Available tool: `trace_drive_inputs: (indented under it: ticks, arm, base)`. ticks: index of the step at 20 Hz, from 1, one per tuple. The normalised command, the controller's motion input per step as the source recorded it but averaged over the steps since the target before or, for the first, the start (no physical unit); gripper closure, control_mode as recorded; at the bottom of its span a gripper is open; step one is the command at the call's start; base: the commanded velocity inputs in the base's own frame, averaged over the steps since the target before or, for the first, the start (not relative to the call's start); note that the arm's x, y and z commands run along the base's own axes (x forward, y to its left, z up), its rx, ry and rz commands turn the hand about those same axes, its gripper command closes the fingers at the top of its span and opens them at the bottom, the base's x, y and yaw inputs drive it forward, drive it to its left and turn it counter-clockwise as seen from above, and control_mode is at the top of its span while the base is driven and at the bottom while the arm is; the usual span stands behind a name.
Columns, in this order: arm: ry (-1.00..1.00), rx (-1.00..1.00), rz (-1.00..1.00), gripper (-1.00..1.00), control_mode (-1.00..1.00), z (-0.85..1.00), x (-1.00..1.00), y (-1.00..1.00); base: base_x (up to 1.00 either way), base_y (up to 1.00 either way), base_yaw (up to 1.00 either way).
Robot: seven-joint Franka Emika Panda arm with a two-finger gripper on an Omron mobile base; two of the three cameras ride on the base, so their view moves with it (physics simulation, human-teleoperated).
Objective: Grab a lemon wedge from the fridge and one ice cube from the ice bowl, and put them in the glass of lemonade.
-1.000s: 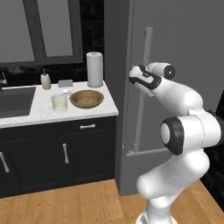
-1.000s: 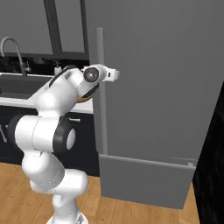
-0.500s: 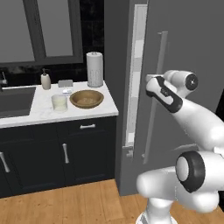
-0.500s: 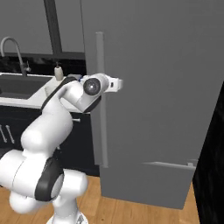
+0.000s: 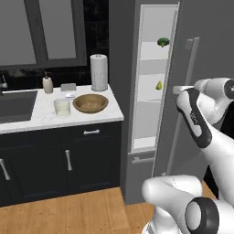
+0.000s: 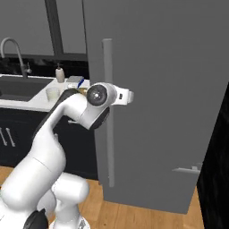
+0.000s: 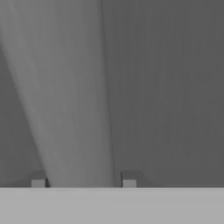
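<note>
The fridge (image 5: pixel 122 68) stands partly open, and its grey door (image 6: pixel 170 89) has swung out toward me. My gripper (image 5: pixel 180 90) is at the long vertical bar handle (image 5: pixel 183 105), about halfway up. In the hand view the handle (image 7: pixel 78 109) runs between my fingertips (image 7: pixel 129 179), with the gripper (image 7: pixel 83 180) shut on it. The tiny yellow lemon wedge (image 5: pixel 158 85) lies on a white middle shelf. On the counter sit the brown ice bowl (image 5: pixel 91 103) and, left of it, the glass of lemonade (image 5: pixel 61 107).
A green broccoli floret (image 5: pixel 162 42) lies on the shelf above the wedge. Behind the bowl on the counter are a paper towel roll (image 5: pixel 98 72) and a soap bottle (image 5: pixel 47 84), with the sink (image 5: pixel 16 104) at the left. The open door stands between my arm and the shelves.
The fridge door has swung from shut to partly open, with my gripper on its handle moving toward me and right. The white shelves, lemon wedge and broccoli now show.
</note>
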Motion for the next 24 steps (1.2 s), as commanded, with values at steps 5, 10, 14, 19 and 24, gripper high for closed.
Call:
trace_drive_inputs:
  ticks: [5,10,14,19,24]
  arm:
    - [0.10,0.00,0.00,1.00,-1.00,0.06,-0.91,-0.95]
    - [0.07,0.00,0.00,1.00,-1.00,0.03,-0.75,-0.90]
    - [0.07,0.00,0.00,-1.00,-1.00,0.13,-0.51,-0.61]
    - [0.07,0.00,0.01,-1.00,-1.00,0.18,-0.47,-0.24]
    - [0.15,-0.17,0.04,-1.00,-1.00,0.23,-0.35,0.09]
  base:
    - [0.00,0.00,0.00]
    - [0.00,0.00,0.00]
    - [0.00,0.00,0.00]
    - [0.00,0.00,0.00]
    - [0.00,0.00,0.00]
